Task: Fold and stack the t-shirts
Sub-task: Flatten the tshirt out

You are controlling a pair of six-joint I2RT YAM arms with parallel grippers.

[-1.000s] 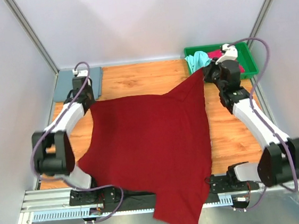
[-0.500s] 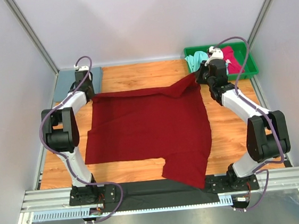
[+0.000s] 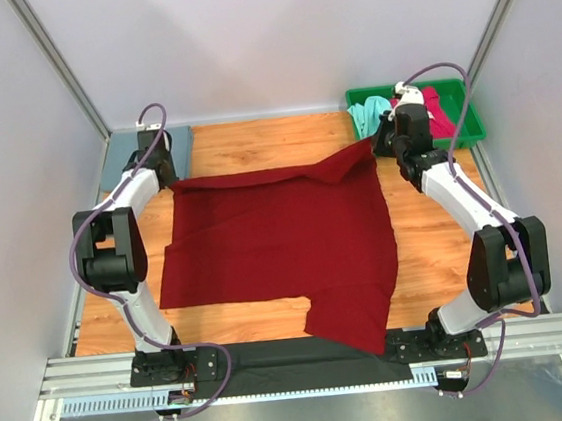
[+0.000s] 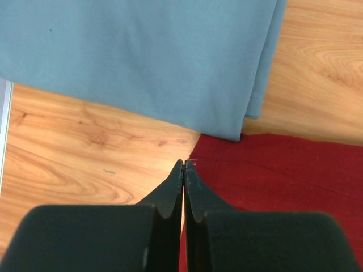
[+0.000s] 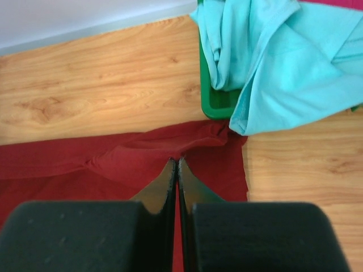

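Wooden table (image 3: pixel 254 148), four t-shirts (image 3: pixel 284 240), one green tray (image 3: pixel 364 92)

The dark red t-shirt (image 3: pixel 274 241) is matt cloth, the table (image 3: pixel 254 143) smooth wood-grain, the tray (image 3: pixel 470 122) glossy plastic.

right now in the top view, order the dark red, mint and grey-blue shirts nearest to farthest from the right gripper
1. dark red t-shirt, its corner pinched in the right gripper
2. mint green t-shirt, just behind it, far right
3. slate grey-blue t-shirt, far left corner
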